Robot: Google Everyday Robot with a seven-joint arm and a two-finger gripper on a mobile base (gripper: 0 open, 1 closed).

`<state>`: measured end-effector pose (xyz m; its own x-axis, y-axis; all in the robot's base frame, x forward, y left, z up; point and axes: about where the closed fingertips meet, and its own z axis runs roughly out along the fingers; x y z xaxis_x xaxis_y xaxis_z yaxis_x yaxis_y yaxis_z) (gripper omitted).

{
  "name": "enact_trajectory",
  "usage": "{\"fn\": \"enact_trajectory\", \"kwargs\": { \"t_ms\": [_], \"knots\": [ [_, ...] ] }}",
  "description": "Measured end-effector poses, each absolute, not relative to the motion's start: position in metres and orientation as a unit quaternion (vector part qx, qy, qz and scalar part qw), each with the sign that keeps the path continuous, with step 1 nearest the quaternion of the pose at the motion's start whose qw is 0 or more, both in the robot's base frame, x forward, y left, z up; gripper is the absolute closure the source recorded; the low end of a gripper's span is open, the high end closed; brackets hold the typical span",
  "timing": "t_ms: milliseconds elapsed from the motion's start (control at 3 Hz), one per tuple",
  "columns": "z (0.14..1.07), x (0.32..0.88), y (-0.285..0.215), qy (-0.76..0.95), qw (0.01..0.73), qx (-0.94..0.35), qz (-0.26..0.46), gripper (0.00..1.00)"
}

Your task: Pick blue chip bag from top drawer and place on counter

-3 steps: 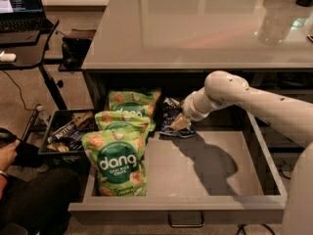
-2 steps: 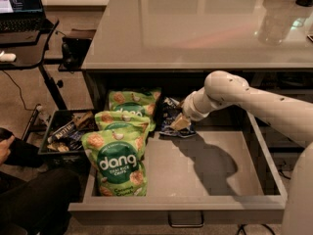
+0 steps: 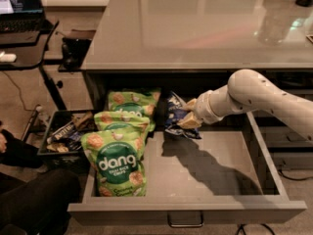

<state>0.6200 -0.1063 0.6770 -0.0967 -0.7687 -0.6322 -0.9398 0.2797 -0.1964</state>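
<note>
The blue chip bag (image 3: 173,115) stands at the back of the open top drawer (image 3: 205,173), right of the green bags. My gripper (image 3: 189,113) reaches in from the right on a white arm. Its tan fingers (image 3: 189,123) are closed on the bag's right side, one above and one below. The bag's lower edge rests near the drawer bottom. The glossy grey-beige counter (image 3: 195,28) lies above the drawer, and its front edge overhangs the drawer's back.
Three green "dang" bags (image 3: 117,163) fill the drawer's left side. A black bin of snacks (image 3: 63,136) sits on the floor at left, beside a person's arm and leg (image 3: 29,195). A black desk with a laptop (image 3: 19,9) is far left. The drawer handle (image 3: 186,223) faces front.
The arm, the gripper and the blue chip bag have moved up a little. The person's hand at the lower left has shifted slightly.
</note>
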Motion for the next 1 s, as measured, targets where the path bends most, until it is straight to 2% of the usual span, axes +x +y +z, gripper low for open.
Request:
{"fn": "enact_trajectory", "kwargs": {
  "t_ms": [333, 1000],
  "knots": [
    [0.722, 0.592, -0.111, 0.708, 0.370, -0.582, 0.154, 1.00],
    [0.808, 0.539, -0.112, 0.673, 0.383, -0.616, 0.143, 1.00]
  ]
}}
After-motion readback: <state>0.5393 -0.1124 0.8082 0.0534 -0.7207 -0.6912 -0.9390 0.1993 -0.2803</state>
